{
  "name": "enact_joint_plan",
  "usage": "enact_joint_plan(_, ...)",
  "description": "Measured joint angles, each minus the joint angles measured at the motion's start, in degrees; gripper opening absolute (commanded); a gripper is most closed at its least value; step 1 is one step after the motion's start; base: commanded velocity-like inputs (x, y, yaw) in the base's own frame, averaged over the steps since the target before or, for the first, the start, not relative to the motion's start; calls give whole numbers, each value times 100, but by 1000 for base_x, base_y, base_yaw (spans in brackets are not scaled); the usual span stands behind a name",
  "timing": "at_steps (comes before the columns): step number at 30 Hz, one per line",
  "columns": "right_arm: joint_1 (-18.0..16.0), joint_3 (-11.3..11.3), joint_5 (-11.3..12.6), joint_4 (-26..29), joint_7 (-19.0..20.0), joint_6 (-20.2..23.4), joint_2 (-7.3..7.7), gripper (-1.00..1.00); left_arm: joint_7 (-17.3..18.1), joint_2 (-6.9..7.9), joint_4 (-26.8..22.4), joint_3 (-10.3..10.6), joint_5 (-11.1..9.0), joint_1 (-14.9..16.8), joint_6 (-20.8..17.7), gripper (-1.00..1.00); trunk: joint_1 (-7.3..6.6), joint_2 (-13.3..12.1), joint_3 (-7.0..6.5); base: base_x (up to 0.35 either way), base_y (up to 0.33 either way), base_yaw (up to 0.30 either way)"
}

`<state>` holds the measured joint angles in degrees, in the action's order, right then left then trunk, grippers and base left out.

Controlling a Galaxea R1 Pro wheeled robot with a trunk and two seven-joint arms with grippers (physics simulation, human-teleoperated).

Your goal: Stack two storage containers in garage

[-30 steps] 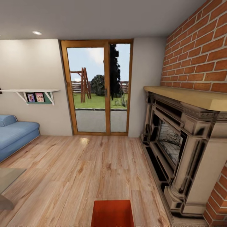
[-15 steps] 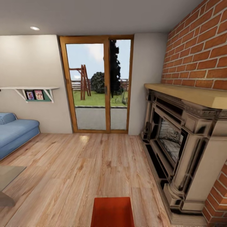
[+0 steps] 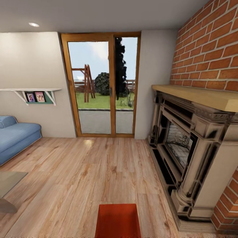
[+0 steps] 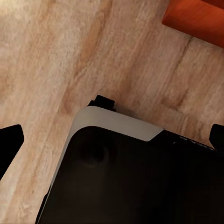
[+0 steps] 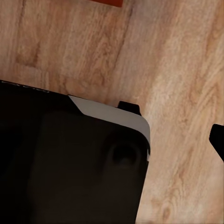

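An orange-red rectangular storage container (image 3: 118, 220) sat on the light wood-plank floor (image 3: 92, 172) of the living room, right at the bottom edge of the head view. That edge cut it off, so only its far end showed. A corner of it (image 4: 198, 21) also peeked into the left wrist view, and a thin sliver (image 5: 108, 2) showed in the right wrist view.

In both wrist views the robot's big black base with a grey rim (image 4: 135, 177) covered much of the floor. The left gripper (image 4: 112, 140) showed just two dark fingertips (image 4: 10, 139) at the picture's sides, spread far apart and holding nothing. One dark fingertip (image 5: 217, 137) of the right gripper showed at the edge, so I could not tell if that gripper was spread or closed.

The blue sofa (image 3: 16, 137) was cut off at the side.

The wood-framed glass doors (image 3: 102, 86) and the brick-and-stone fireplace (image 3: 195, 145) sat a bit higher in the picture than a moment before, because the camera had tilted down.
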<state>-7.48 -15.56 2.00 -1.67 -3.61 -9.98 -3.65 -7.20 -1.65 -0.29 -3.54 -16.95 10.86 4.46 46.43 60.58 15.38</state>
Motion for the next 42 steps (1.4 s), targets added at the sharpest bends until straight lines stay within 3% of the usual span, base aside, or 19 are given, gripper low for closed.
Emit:
enact_joint_plan(36,15,0,-8,-2,50,11,-14,100,0,0,0,-1,0,0,0,100,0,1,308,0,0,-72)
enact_joint_plan(42,9,-12,-15,0,33,298,-46,100,0,0,0,0,0,0,0,100,0,1,310,0,0,0)
